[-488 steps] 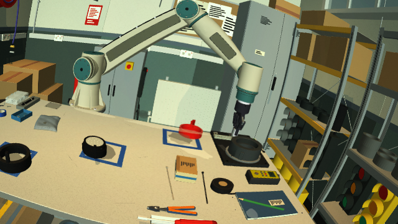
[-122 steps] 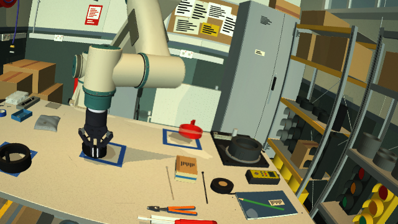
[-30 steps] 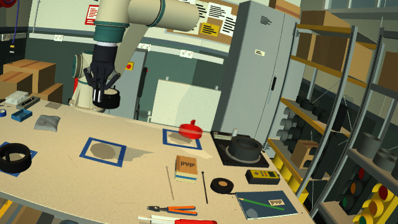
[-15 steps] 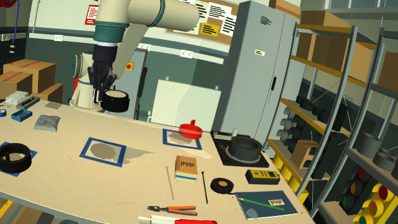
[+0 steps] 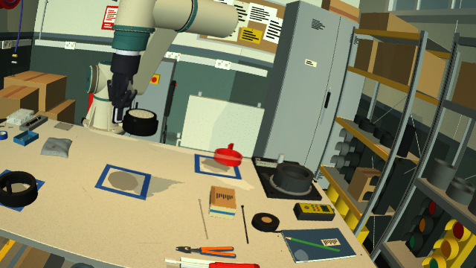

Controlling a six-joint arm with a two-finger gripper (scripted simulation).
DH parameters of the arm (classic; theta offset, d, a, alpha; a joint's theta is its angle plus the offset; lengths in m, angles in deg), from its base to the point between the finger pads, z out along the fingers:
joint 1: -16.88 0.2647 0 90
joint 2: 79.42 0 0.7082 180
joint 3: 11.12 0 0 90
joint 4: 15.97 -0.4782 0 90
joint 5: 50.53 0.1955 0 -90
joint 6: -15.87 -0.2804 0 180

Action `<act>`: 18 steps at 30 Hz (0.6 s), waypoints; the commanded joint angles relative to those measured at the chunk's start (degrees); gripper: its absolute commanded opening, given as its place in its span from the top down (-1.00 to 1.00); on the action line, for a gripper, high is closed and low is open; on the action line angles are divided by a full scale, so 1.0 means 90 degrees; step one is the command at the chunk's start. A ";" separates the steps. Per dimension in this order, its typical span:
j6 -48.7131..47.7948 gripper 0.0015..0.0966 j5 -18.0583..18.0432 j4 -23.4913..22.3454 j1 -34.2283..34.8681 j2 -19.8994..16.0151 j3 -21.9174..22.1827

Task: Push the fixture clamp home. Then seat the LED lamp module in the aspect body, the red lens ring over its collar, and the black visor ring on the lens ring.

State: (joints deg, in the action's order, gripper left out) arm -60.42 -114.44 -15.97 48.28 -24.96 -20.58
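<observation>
My gripper (image 5: 124, 111) hangs high above the bench's back left, closed on the rim of the LED lamp module (image 5: 140, 121), a black drum with a pale speckled face that I carry in the air. Below it lies an empty blue-taped square (image 5: 123, 181). The red lens ring (image 5: 228, 156) rests on a second taped square at mid-bench. The black visor ring (image 5: 17, 188) sits on a taped square at the left edge. The grey aspect body (image 5: 292, 176) stands on its black fixture plate at the right, with a clamp bar (image 5: 267, 163) along the plate's back.
The robot's base (image 5: 100, 108) stands right behind the carried module. A cardboard packet (image 5: 222, 201), tape roll (image 5: 265, 222), yellow meter (image 5: 314, 211), notebook and pliers lie on the front of the bench. Shelving (image 5: 409, 149) flanks the right side.
</observation>
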 commanded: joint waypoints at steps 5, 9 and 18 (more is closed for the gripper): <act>-0.0007 0.86 0.0000 0.0002 0.0004 0.0007 -0.0007; -0.0054 0.86 -0.0001 0.0002 0.0048 0.0007 -0.0008; -0.0444 0.86 -0.0018 0.0002 0.0439 -0.0012 -0.0045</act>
State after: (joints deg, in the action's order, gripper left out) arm -64.44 -114.61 -15.97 52.18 -25.13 -20.91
